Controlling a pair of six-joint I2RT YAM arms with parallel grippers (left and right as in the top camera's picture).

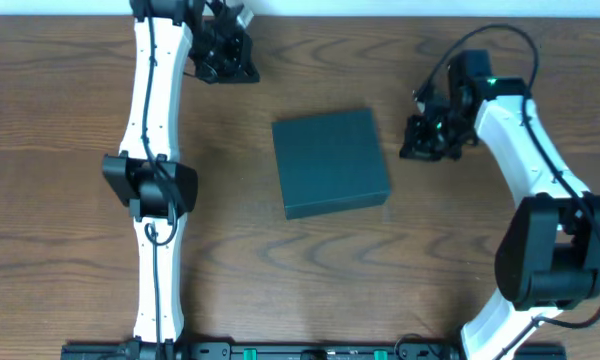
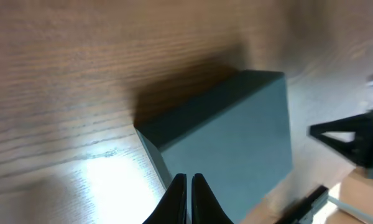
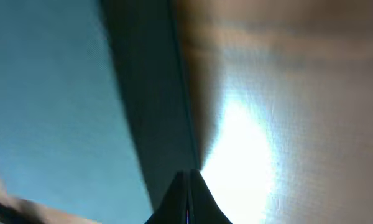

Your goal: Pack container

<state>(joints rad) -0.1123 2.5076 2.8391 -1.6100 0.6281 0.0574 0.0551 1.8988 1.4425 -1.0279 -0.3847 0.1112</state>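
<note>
left claw (image 2: 189,186), right claw (image 3: 188,180) pinched together, flanking the container (image 1: 330,162).

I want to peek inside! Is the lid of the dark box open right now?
No, the container lies shut on the table, its flat lid down and nothing inside showing.

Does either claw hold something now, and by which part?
Nothing is held. The left claw and the right claw are both shut and empty; the container lies ungrasped.
</note>
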